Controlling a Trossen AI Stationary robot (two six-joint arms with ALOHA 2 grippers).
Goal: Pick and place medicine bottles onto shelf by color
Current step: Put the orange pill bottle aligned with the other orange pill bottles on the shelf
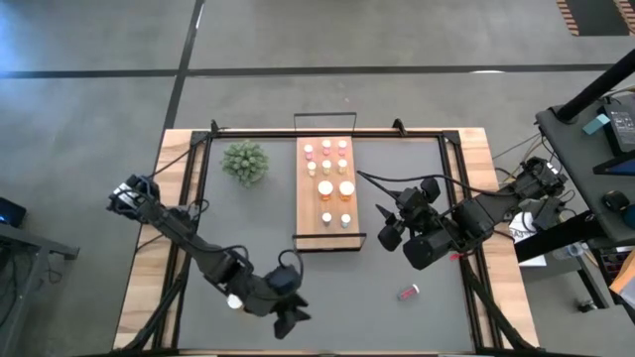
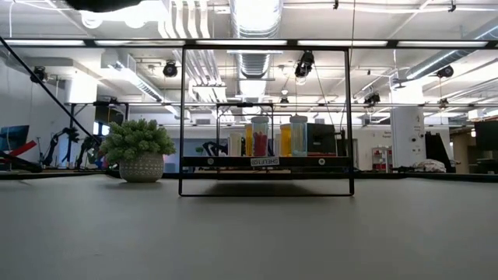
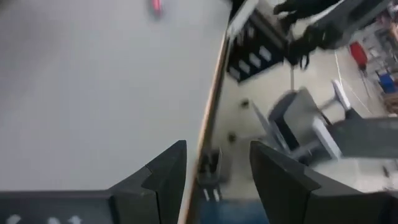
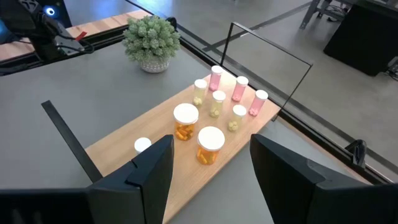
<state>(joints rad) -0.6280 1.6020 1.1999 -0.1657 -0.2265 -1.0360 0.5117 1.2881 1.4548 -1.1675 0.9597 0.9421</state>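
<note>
The light-wood shelf [image 1: 308, 213] lies in the middle of the table, with black wire rails at its short ends. Several white-capped bottles stand on it: pink ones [image 4: 239, 88] at the far end, whitish ones [image 4: 217, 103] behind two larger orange ones [image 4: 185, 122]. One pink bottle [image 1: 409, 293] lies on its side on the table near the right front. It also shows in the left wrist view [image 3: 155, 6]. My left gripper [image 1: 290, 321] is open and empty by the table's near edge. My right gripper [image 1: 388, 226] is open and empty, just right of the shelf's near end.
A green spiky plant in a pot [image 1: 245, 162] stands left of the shelf at the far side. In the left wrist view the table's wooden edge [image 3: 211, 106] runs under my left gripper [image 3: 214, 149]. Grey mat lies between the shelf and the lying bottle.
</note>
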